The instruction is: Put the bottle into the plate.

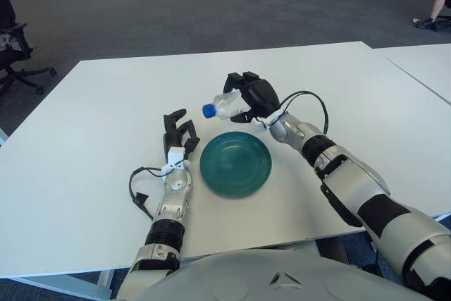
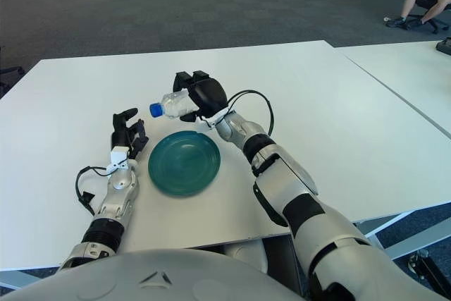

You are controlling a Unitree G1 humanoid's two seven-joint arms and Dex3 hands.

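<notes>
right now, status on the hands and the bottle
Right hand shut on bottle, held sideways above the far rim of the plate. Left hand idle left of plate. Nothing in the way.

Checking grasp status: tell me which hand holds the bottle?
The right hand, raised beyond the green plate, grips the bottle; the left hand holds nothing.

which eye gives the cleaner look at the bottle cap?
Left eye view, marginally: the bottle's blue cap shows whole against white table, left of the right hand gripping the body. Right eye view shows the same cap, equally unblocked.
</notes>
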